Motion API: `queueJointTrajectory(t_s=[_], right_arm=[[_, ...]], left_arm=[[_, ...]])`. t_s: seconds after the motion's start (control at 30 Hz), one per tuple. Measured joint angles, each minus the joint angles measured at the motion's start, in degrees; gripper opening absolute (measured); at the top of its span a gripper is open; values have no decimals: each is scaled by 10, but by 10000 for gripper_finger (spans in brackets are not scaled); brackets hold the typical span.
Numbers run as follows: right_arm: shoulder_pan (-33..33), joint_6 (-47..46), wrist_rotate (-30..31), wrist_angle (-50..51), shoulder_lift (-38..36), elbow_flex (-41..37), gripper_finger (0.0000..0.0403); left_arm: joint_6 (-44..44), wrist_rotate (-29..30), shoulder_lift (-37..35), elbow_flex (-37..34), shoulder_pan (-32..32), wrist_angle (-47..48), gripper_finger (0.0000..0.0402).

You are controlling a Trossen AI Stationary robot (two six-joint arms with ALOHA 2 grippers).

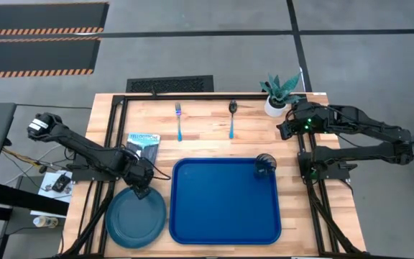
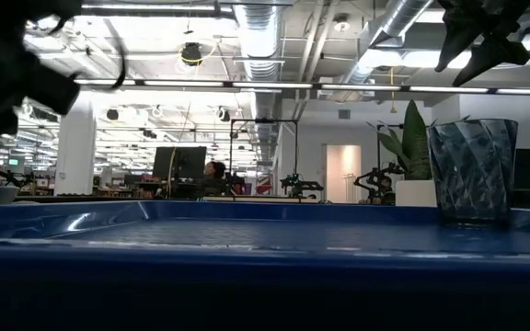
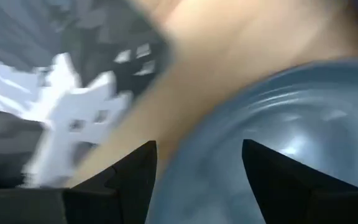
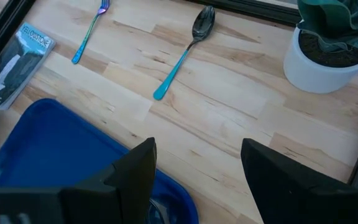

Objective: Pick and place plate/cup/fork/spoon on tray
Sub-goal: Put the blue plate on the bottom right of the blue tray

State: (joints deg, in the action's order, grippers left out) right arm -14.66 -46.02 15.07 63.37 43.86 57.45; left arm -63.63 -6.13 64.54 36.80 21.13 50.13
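Note:
The teal plate (image 1: 136, 216) lies on the wooden table left of the blue tray (image 1: 225, 216). My left gripper (image 1: 144, 191) points down at the plate's far rim (image 3: 194, 134), open, one finger outside the rim and one over the plate's inside. The dark cup (image 1: 265, 164) stands upright in the tray's far right corner. The fork (image 1: 179, 121) and the spoon (image 1: 231, 119) lie side by side on the table beyond the tray. My right gripper (image 4: 197, 180) hangs open above the table's right side, holding nothing. My left gripper comes at the plate's far rim (image 3: 194, 134) from above, fingers apart on either side of it. Whether either finger touches the rim I cannot tell. The plate lies flat on the table.
A white pot with a green plant (image 1: 279, 97) stands at the far right corner. A flat packet (image 1: 144, 142) lies left of the fork. Bare wood stretches between the cutlery and the tray.

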Motion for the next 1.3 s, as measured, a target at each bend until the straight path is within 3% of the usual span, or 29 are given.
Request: queueJointTrajectory(t_s=[0.07,0.17,0.27,0.33,0.57,0.77,0.87,1.0,1.13,1.3], right_arm=[[0,0,0,0,0,0,260],[0,0,0,0,0,0,260],[0,0,0,0,2,0,260],[0,0,0,0,3,0,260],[0,0,0,0,9,0,260],[0,0,0,0,17,0,260],[1,0,0,0,23,0,260],[0,9,0,0,28,0,260],[0,11,0,0,32,0,260],[0,23,0,-1,35,0,260]], left_arm=[[-42,20,-5,36,-12,-12,223],[-77,116,-4,95,-42,-36,223],[-46,224,19,144,-97,-72,223],[3,237,46,173,-149,-106,223],[147,187,186,277,-303,-133,223],[294,114,281,353,-362,-63,223],[384,55,287,356,-352,20,223],[444,40,269,322,-312,105,223],[423,-18,213,247,-263,86,223],[346,-18,121,150,-197,80,223]])
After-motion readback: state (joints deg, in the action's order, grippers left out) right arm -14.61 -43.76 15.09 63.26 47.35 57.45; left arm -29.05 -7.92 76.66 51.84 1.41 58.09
